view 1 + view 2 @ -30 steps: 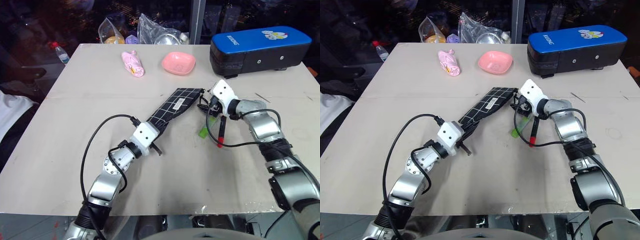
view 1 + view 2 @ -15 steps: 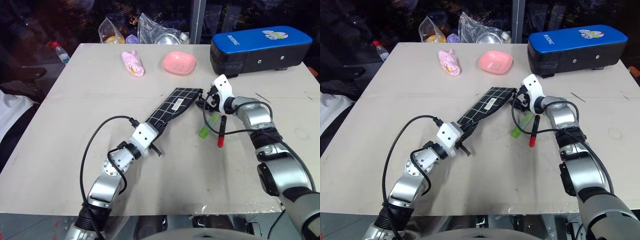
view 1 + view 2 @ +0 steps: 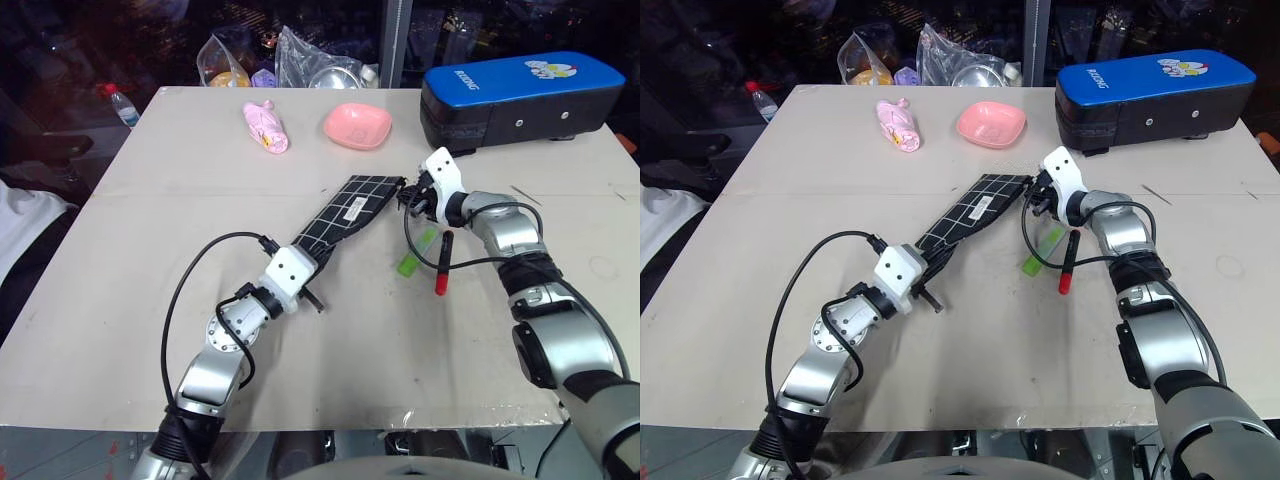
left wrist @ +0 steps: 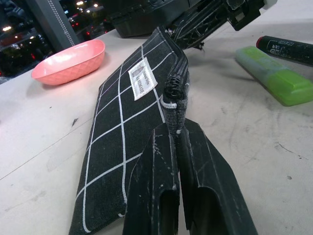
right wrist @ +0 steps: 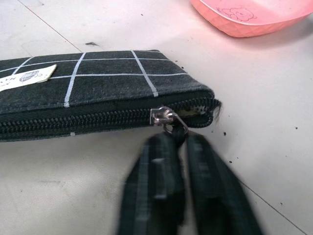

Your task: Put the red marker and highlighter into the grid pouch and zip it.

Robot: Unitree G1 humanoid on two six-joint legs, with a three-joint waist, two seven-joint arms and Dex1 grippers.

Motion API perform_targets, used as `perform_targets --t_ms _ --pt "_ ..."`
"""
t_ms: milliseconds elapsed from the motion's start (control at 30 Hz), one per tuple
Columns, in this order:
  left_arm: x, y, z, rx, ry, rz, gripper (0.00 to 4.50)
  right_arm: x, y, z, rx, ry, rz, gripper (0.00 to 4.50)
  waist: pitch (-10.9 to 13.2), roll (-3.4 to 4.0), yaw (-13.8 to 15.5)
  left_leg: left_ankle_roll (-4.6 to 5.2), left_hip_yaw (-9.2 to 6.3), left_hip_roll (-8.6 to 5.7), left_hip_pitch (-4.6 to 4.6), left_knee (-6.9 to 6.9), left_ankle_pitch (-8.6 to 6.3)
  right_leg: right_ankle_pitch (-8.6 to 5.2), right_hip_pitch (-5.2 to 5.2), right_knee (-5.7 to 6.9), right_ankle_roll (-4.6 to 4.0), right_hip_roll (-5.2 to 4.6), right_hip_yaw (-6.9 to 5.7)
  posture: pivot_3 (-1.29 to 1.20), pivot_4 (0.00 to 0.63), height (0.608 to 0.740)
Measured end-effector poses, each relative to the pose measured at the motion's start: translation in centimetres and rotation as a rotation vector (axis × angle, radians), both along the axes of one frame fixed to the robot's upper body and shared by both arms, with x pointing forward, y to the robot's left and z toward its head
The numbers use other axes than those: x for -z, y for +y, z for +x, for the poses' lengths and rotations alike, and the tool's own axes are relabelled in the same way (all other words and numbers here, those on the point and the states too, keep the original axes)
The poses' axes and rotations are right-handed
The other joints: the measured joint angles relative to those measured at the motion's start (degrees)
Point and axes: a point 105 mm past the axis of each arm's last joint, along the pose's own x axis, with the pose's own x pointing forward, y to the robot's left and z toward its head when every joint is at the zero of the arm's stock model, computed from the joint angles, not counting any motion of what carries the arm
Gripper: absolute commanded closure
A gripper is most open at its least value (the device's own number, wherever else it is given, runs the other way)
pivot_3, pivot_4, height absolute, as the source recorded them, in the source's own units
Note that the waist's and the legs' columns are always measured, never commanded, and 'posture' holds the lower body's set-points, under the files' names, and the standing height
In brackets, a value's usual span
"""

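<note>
The grid pouch (image 3: 350, 212) lies slantwise mid-table, black with white lines and a small white label (image 4: 139, 78). My left gripper (image 3: 314, 256) is shut on its near end, pinching the zipper edge (image 4: 175, 100). My right gripper (image 3: 409, 196) is at the far end, shut on the zipper pull (image 5: 167, 119), and the zip's teeth run closed along the pouch from there. The green highlighter (image 3: 417, 252) and the red marker (image 3: 442, 263) lie on the table just right of the pouch, side by side, below the right wrist.
At the back right stands a large blue-and-black case (image 3: 520, 90). A pink bowl (image 3: 357, 125) and a pink toy (image 3: 266, 127) sit behind the pouch. Plastic bags (image 3: 300, 62) and a water bottle (image 3: 118, 105) are at the far edge.
My right gripper has shifted a little towards the pouch's far end and closed on the zipper pull. The left gripper and pouch have stayed still.
</note>
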Motion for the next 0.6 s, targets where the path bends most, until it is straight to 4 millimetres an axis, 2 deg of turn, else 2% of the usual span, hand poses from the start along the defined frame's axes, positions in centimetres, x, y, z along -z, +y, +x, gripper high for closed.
perform_targets --t_ms 600 --pt "-1.1 0.3 0.7 -0.07 -0.052 -0.031 4.5 -0.2 0.8 -1.2 -0.12 -0.125 -0.168 4.44 0.0 0.02 0.0 0.0 0.0 0.02 -0.01 -0.01 0.0 0.0 -0.01 -0.01 0.0 -0.02 0.0 0.0 0.15 0.74"
